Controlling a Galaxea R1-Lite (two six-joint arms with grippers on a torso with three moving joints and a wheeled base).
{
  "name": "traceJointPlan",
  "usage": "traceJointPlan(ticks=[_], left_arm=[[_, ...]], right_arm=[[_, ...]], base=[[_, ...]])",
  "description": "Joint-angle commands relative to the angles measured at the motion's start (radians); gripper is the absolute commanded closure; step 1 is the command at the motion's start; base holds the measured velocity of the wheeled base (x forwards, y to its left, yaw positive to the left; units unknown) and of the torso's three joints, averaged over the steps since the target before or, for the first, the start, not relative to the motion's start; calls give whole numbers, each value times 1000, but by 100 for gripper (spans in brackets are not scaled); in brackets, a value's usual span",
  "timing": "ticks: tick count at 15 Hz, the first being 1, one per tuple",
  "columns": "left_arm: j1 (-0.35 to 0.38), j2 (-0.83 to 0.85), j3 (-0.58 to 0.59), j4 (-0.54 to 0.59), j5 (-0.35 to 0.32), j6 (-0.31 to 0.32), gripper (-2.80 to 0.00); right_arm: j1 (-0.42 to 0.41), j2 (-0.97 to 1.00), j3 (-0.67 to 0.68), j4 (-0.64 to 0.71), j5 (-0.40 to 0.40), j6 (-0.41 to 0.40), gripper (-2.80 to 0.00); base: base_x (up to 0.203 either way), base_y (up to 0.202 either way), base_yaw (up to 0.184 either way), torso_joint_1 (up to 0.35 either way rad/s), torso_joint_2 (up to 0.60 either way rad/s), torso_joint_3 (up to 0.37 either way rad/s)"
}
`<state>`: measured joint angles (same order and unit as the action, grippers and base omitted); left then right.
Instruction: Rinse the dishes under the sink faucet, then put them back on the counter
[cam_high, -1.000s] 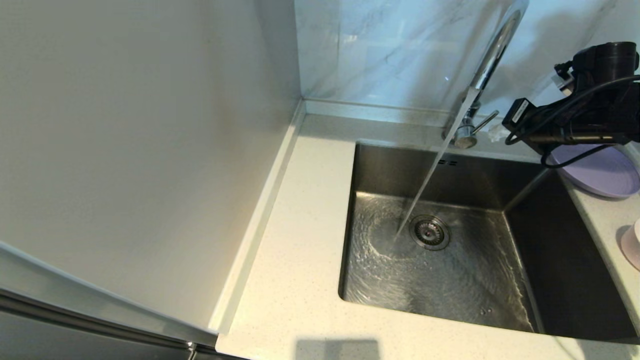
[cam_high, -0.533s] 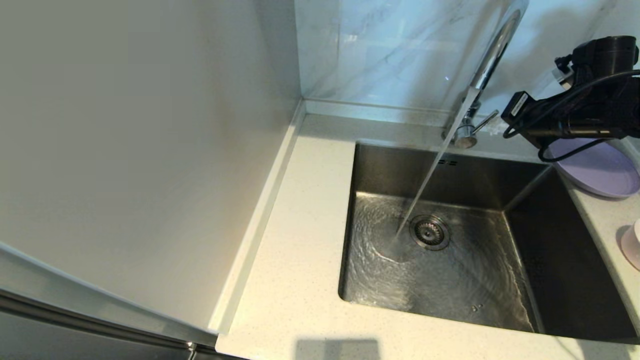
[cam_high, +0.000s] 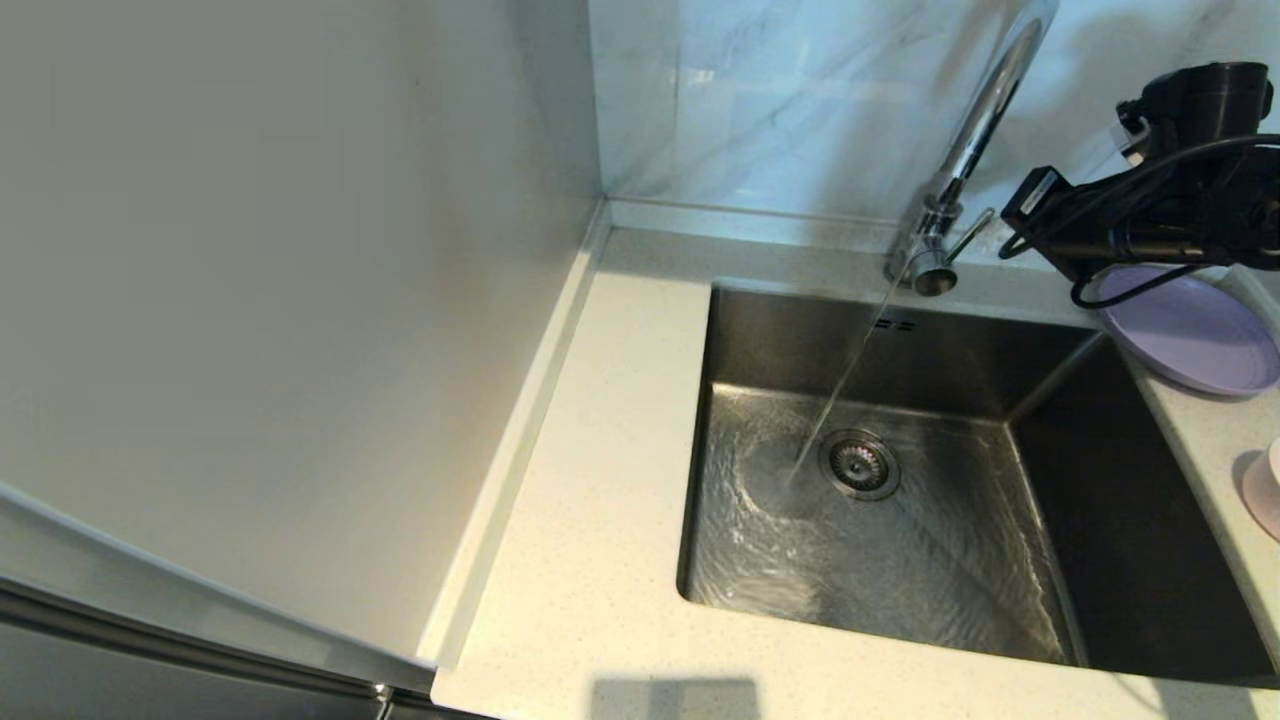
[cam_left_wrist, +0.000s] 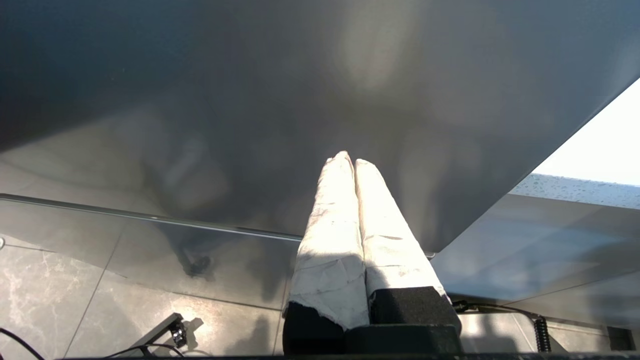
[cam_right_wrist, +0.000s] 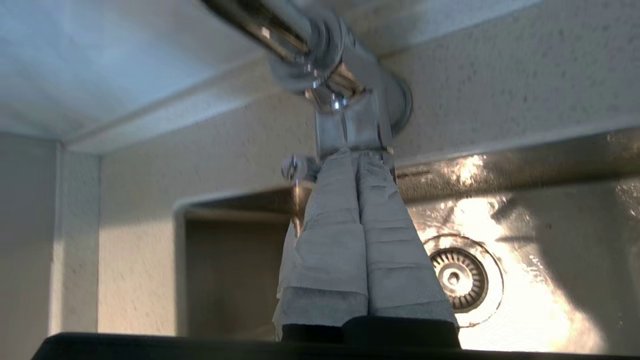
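The right arm reached in over the back right corner of the counter (cam_high: 600, 560), its black wrist held level above the lilac plate (cam_high: 1195, 340) and pointing toward the faucet (cam_high: 965, 150). In the right wrist view, the right gripper (cam_right_wrist: 357, 155) had its two white-wrapped fingers (cam_right_wrist: 340, 210) pressed together with nothing between them, their tips right at the base of the faucet beside its thin lever (cam_high: 965, 235); whether they touched the metal could not be told. The left gripper (cam_left_wrist: 348, 159) was out of the head view; its own camera showed it low in front of a dark panel, above a tiled floor, the two wrapped fingers clenched together on nothing.

The faucet was a single tall chrome gooseneck at the back edge of the sink (cam_high: 960, 560). A thin stream of water (cam_high: 835, 410) slanted down from it and struck the steel floor of the basin just beside the one round drain strainer (cam_high: 860, 465), spreading ripples across the bottom. Two small overflow slots (cam_high: 895, 324) sat in the back wall of the basin.

Two dishes showed. The plate lay flat on the counter at the sink's back right corner, partly hidden by the arm and its cable. The pink bowl (cam_high: 1262, 490) stood farther forward along the counter's right edge, cut off by the frame.
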<state>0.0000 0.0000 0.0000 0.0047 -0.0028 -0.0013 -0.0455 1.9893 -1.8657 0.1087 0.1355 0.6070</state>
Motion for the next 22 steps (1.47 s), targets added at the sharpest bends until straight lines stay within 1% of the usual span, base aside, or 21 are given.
traceJointPlan(ticks=[1,2,4,5,7,11,13,14,15,16,18,20,22], left_arm=[[0,0,0,0,0,0,0],[0,0,0,0,0,0,0],[0,0,0,0,0,0,0],[0,0,0,0,0,0,0],[0,0,0,0,0,0,0],[0,0,0,0,0,0,0],[0,0,0,0,0,0,0],[0,0,0,0,0,0,0],[0,0,0,0,0,0,0],[0,0,0,0,-1,0,0],[0,0,0,0,0,0,0],[0,0,0,0,0,0,0],[0,0,0,0,0,0,0]], right_arm=[[7,9,-29,2,-2,36,0],[18,13,-41,2,-15,55,0],[39,26,-51,2,-68,59,0],[42,26,-50,2,-77,59,0],[41,22,-44,3,-100,59,0],[34,-18,-21,9,-220,53,0],[12,-71,-2,16,-254,32,0],[-2,-110,17,23,-257,5,0],[-17,-151,42,39,-262,-39,0],[-31,-198,75,68,-280,-100,0],[-70,-310,176,138,-352,-227,0],[-143,-446,314,181,-435,-357,0],[-223,-590,425,192,-480,-456,0]], base=[[0,0,0,0,0,0],[0,0,0,0,0,0],[0,0,0,0,0,0],[0,0,0,0,0,0],[0,0,0,0,0,0],[0,0,0,0,0,0],[0,0,0,0,0,0],[0,0,0,0,0,0],[0,0,0,0,0,0],[0,0,0,0,0,0],[0,0,0,0,0,0],[0,0,0,0,0,0],[0,0,0,0,0,0]])
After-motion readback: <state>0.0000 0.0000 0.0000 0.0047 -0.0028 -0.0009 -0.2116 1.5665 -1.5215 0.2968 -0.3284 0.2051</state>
